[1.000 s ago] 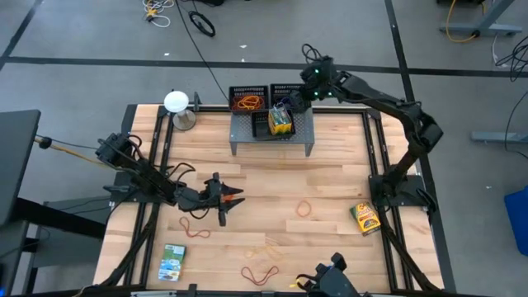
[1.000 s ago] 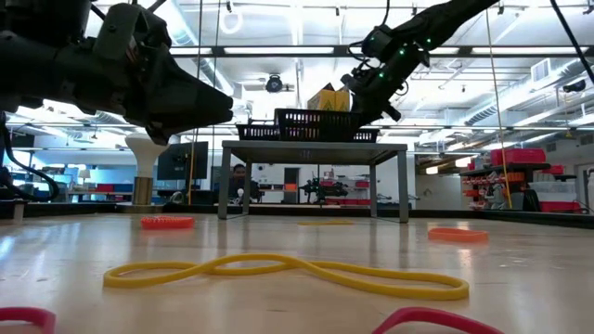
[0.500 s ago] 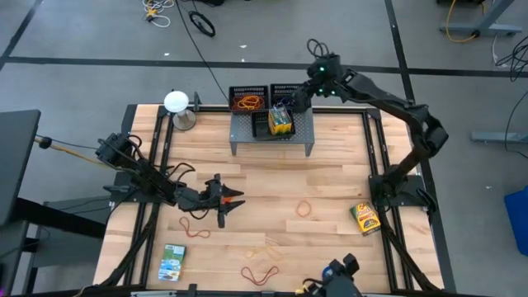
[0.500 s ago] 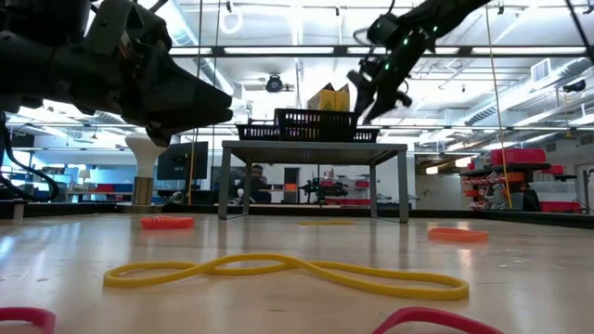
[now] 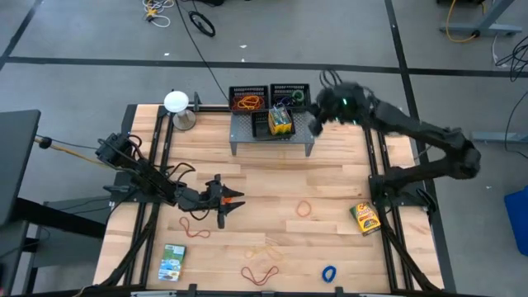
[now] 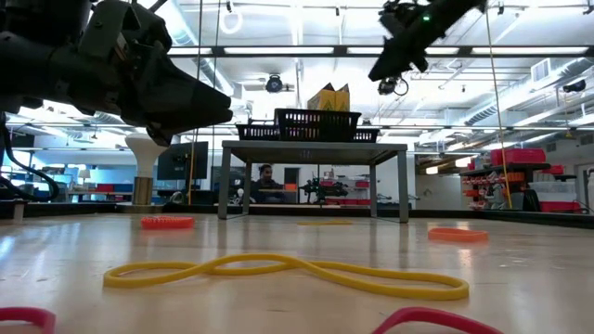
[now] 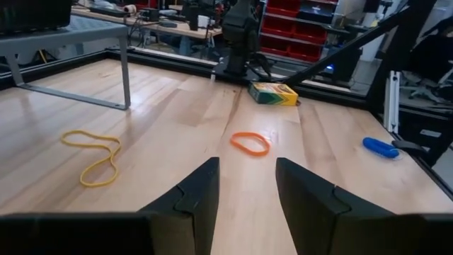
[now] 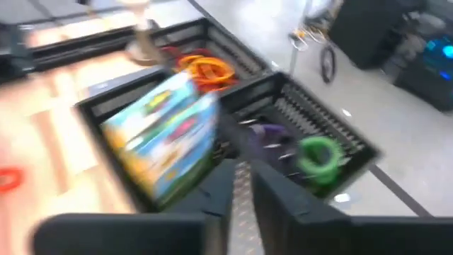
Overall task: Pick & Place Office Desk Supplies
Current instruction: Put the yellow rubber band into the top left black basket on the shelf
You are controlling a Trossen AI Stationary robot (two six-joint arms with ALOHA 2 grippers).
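My left gripper [image 5: 237,199] [image 7: 247,185] hovers open low over the table's left middle, with nothing between its fingers. My right gripper [image 5: 314,120] [image 8: 241,190] hangs blurred above the right end of the grey shelf [image 5: 301,136], its fingers nearly together and empty. Two black mesh trays [image 5: 248,92] [image 5: 290,88] stand on the shelf with rubber bands inside; a yellow-green box [image 5: 281,122] [image 8: 164,139] sits in a third tray in front of them. On the table lie an orange band [image 5: 304,209] [image 7: 249,143], a yellow band [image 5: 268,247] [image 7: 92,156], red bands [image 5: 195,228] and a blue band [image 5: 329,272].
A yellow-green box [image 5: 365,218] [image 7: 273,93] lies by the table's right edge and a green-white box [image 5: 173,261] near the front left corner. A white ball on a stand [image 5: 176,104] stands at the far left. The middle of the table is bare wood.
My right gripper has drawn back from over the right mesh tray, rising and swinging toward the table's right edge. The yellow-green box stays on the shelf.
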